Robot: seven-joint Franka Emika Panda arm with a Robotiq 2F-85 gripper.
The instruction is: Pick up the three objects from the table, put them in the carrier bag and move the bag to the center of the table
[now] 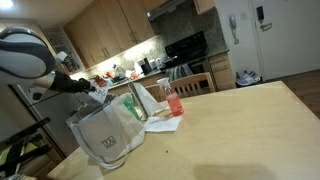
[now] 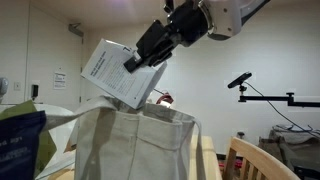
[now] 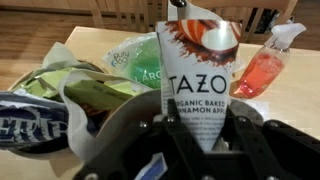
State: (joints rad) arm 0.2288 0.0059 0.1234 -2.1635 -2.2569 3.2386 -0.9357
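Carrier bag [image 1: 105,135]: one. Carton [image 2: 113,75]: one. Pink-red bottle [image 1: 175,100]: one. Table [image 1: 245,130]: one. Gripper [image 2: 145,60]: one. Robot arm [image 1: 28,52]: one.

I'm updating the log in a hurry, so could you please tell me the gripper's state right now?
Gripper: closed on the Tazo carton, holding it tilted over the carrier bag.

The arm [image 2: 215,18] reaches down at a slant, gripper [image 2: 137,62] (jaws part-closed) clamping a carton [image 2: 112,78].
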